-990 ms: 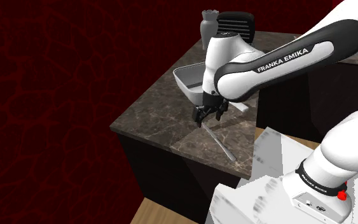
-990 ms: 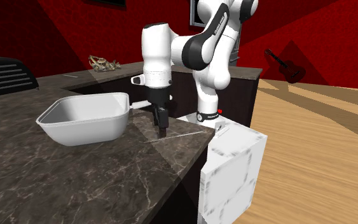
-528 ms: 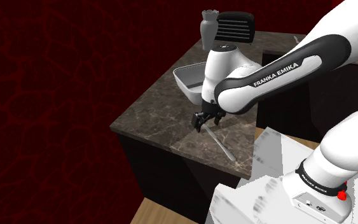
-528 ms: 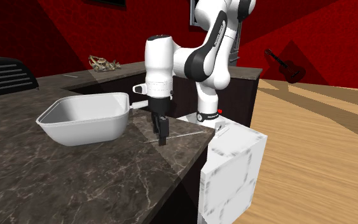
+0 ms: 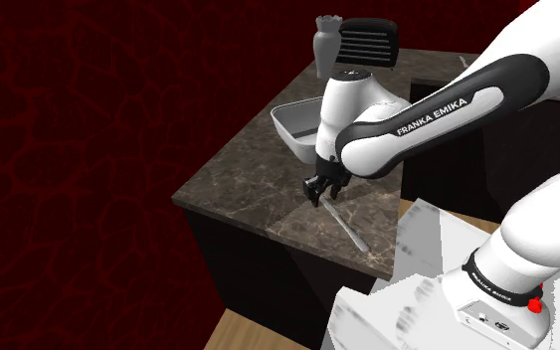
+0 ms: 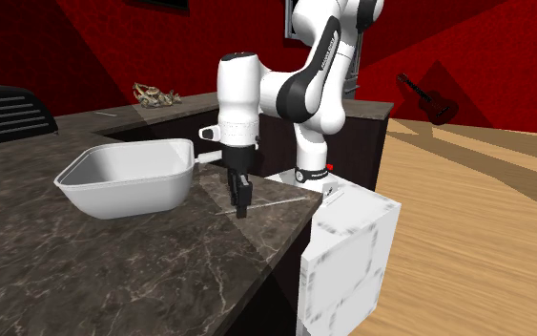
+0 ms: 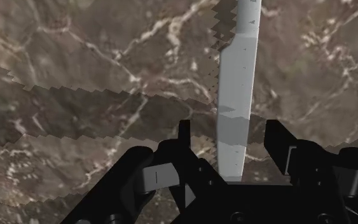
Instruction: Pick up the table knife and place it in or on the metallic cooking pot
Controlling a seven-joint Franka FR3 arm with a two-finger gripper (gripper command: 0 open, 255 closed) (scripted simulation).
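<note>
A slim grey table knife (image 5: 346, 222) (image 6: 274, 203) lies flat on the dark marble counter (image 5: 248, 174) near its front corner. My gripper (image 5: 318, 194) (image 6: 240, 206) (image 7: 229, 135) points straight down at the counter over one end of the knife. It is open: in the wrist view the knife (image 7: 238, 83) runs between the two black fingers (image 7: 184, 137) with a gap on each side. The pot (image 5: 295, 119) (image 6: 128, 177) is a white, squarish basin with a short handle. It stands on the counter just beyond the gripper and has nothing inside.
A black slatted appliance (image 5: 368, 41) (image 6: 5, 112) and a grey vase stand behind the pot. The counter's edge drops off beside the knife, above the white stand (image 6: 347, 253). A small ornament (image 6: 156, 94) sits at the far end.
The gripper has come down from just above the counter to straddle the knife's end. Over the last half second it barely moved, and its fingers look a little closer together.
</note>
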